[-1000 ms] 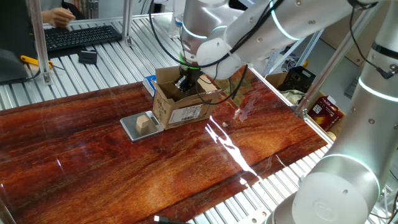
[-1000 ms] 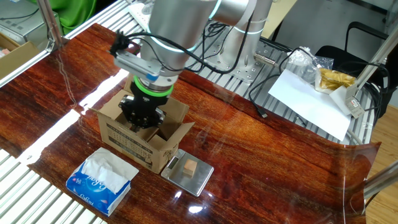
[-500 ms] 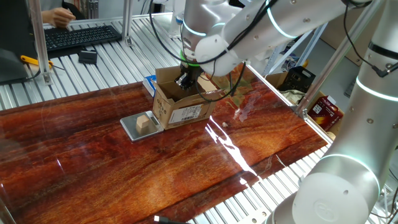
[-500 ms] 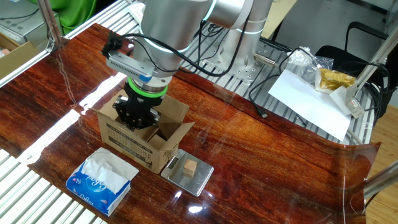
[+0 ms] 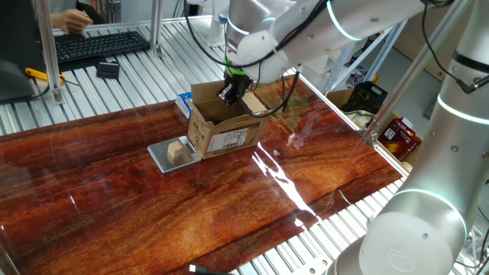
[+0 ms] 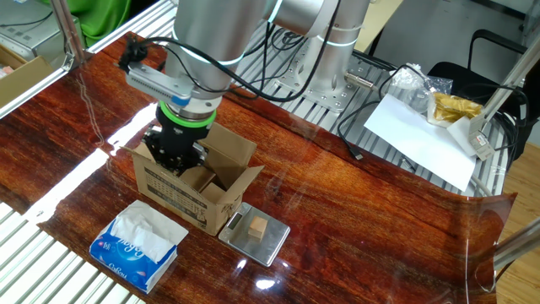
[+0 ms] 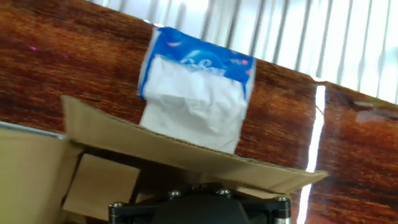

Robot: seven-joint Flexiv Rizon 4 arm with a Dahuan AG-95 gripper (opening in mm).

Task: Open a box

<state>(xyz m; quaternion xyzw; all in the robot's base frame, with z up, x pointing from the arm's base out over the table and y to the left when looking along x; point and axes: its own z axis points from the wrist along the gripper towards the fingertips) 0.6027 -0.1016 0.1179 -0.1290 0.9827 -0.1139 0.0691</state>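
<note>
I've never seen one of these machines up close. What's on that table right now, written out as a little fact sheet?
Surface: glossy wooden table
Box: cardboard box, top flaps up, label on its side
Gripper: gripper low over the box opening; open or shut cannot be told
Beside box: tissue packet, blue and white
Other side: small scale with a wooden cube on it

hand (image 6: pixel 175 156) fingertips hidden, box (image 6: pixel 196 186) floor unseen

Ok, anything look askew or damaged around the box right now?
Nothing damaged. The box sits upright with its flaps spread open, the gripper above its opening. The tissue packet lies beside it with tissue bunched out of its top, which looks ordinary.
</note>
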